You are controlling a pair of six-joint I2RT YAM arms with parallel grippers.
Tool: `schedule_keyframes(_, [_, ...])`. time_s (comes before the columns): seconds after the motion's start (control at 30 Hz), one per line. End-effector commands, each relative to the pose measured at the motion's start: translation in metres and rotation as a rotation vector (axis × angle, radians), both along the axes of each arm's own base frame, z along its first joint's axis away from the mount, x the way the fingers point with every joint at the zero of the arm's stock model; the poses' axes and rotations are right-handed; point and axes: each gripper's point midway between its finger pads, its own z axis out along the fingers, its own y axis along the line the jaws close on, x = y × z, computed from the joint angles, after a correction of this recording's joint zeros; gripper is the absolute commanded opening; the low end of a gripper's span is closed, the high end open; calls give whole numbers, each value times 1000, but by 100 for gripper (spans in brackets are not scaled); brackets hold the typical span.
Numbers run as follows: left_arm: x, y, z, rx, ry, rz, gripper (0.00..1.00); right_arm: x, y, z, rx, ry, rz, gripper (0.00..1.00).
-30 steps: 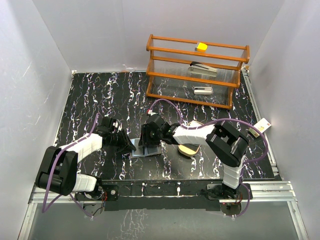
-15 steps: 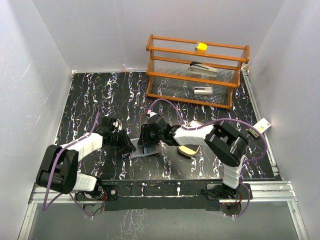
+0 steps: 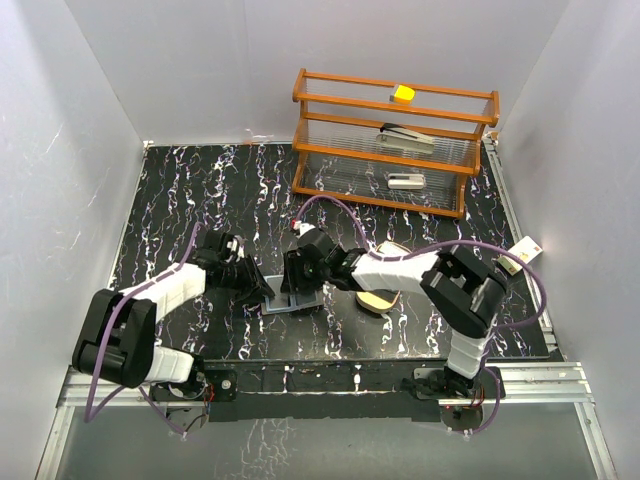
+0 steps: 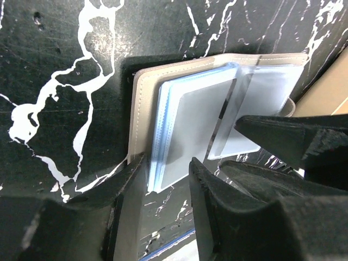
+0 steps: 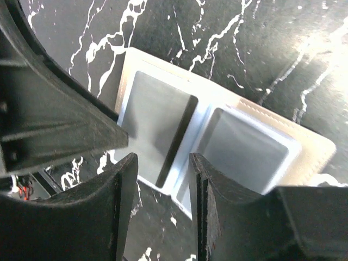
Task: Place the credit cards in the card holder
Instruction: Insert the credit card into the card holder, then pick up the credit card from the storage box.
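The grey card holder point(image 3: 291, 304) lies open on the black marbled table between my two grippers. In the left wrist view its cover point(image 4: 142, 92) holds a stack of clear bluish sleeves point(image 4: 190, 119). My left gripper point(image 3: 262, 292) is open, its jaws point(image 4: 166, 166) straddling the sleeves' near edge. My right gripper point(image 3: 300, 284) is open too, its jaws point(image 5: 163, 163) over the sleeves point(image 5: 157, 114) at the holder's point(image 5: 312, 147) fold. The table's front edge shows under the left gripper. No cards show.
A tan oval wooden tray point(image 3: 378, 298) lies just right of the holder, partly under the right arm. A wooden rack point(image 3: 395, 140) at the back right holds a yellow block point(image 3: 403, 93), a stapler point(image 3: 405, 137) and a white item point(image 3: 405, 181).
My left gripper has barely moved beside the holder. My right gripper has shifted slightly over it. The holder stays open in about the same place.
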Motion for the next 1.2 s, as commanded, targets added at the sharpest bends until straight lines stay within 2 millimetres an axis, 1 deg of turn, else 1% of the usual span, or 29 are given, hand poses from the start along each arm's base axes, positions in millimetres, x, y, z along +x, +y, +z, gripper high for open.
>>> schedule_keyframes(0.0, [11, 0, 24, 2, -81, -2, 37, 18, -18, 57, -54, -162, -12, 42])
schedule_keyframes(0.27, [13, 1, 44, 8, -136, -25, 47, 35, -85, 92, -303, -320, -82, 45])
schedule_keyframes(0.33, [14, 1, 50, 8, -152, -35, 51, 43, -109, 99, -391, -376, -122, 50])
schedule_keyframes(0.4, [13, 1, 54, 7, -159, -51, 55, 53, -135, 102, -497, -436, -170, 53])
schedule_keyframes(0.5, [13, -2, 62, -13, -180, -80, 60, 64, -167, 107, -624, -509, -191, 54])
schedule_keyframes(0.57, [13, -3, 65, -21, -196, -93, 71, 68, -184, 111, -697, -547, -197, 54])
schedule_keyframes(0.63, [13, -4, 68, -25, -207, -108, 78, 71, -198, 112, -754, -572, -191, 54])
schedule_keyframes(0.67, [13, -5, 69, -26, -213, -115, 82, 73, -204, 109, -776, -576, -181, 54])
schedule_keyframes(0.7, [13, -5, 70, -28, -215, -120, 88, 75, -211, 105, -799, -573, -177, 54])
schedule_keyframes(0.73, [13, -5, 72, -32, -219, -124, 96, 75, -218, 100, -832, -569, -174, 54])
schedule_keyframes(0.77, [13, -6, 73, -36, -222, -129, 98, 75, -227, 96, -867, -566, -181, 54])
schedule_keyframes(0.83, [13, -7, 76, -40, -229, -144, 99, 76, -238, 89, -908, -571, -170, 54])
schedule_keyframes(0.93, [12, -5, 78, -27, -238, -168, 99, 77, -248, 81, -925, -572, -128, 55])
schedule_keyframes(1.03, [11, -2, 74, -5, -242, -173, 99, 79, -255, 76, -953, -572, -89, 55])
schedule_keyframes(1.17, [9, -2, 70, -7, -220, -178, 99, 82, -264, 68, -1015, -567, -47, 55])
